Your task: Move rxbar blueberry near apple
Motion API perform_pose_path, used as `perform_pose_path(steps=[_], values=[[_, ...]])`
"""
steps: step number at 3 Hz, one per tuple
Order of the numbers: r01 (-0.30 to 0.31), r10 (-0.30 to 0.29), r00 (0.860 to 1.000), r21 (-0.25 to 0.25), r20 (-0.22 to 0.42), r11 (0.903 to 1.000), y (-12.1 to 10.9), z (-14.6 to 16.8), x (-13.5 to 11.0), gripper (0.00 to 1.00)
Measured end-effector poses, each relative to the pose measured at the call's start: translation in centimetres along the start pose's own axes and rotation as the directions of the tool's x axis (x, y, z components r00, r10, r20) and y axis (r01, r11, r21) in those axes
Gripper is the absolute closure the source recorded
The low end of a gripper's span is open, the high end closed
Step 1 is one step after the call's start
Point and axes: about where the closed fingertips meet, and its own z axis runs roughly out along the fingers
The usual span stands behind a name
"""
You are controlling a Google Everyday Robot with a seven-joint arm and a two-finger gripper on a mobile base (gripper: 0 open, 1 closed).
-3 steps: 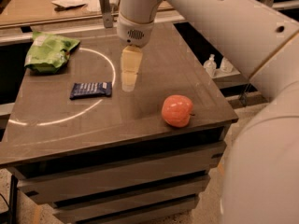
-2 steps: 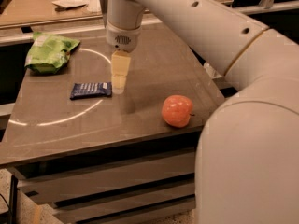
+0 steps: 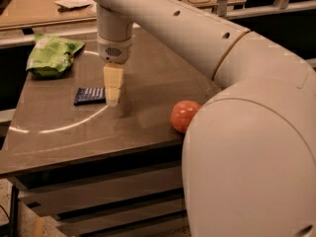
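Note:
The rxbar blueberry (image 3: 89, 96) is a small flat dark navy wrapper lying on the brown table (image 3: 143, 117), left of middle. My gripper (image 3: 112, 100) hangs from the white arm with its cream fingers pointing down, right at the bar's right end and just above the tabletop. The apple (image 3: 184, 115), round and red-orange, sits near the table's front right edge, partly hidden by the arm's large white body. The bar and apple are well apart.
A green chip bag (image 3: 51, 55) lies at the table's back left corner. A pale arc of reflected light curves across the tabletop. Another table with papers and small items stands behind. The arm's bulky link fills the lower right.
My gripper has moved left, from the middle of the table to the bar's right end. The bar, apple and bag have not moved on the table.

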Motion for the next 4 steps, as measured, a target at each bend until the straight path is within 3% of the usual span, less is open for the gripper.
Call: perform_pose_path(steps=[1,3,4], values=[[0.021,-0.021,1.000,-0.030,0.003,0.9993,0.9,1.2,-1.3,0.00],[0.080,-0.080,0.997,-0.083,0.012,0.9933,2.7,3.4,-3.3,0.41],[0.083,-0.082,0.997,-0.086,0.011,0.9929,2.8,3.0,-3.5,0.63]])
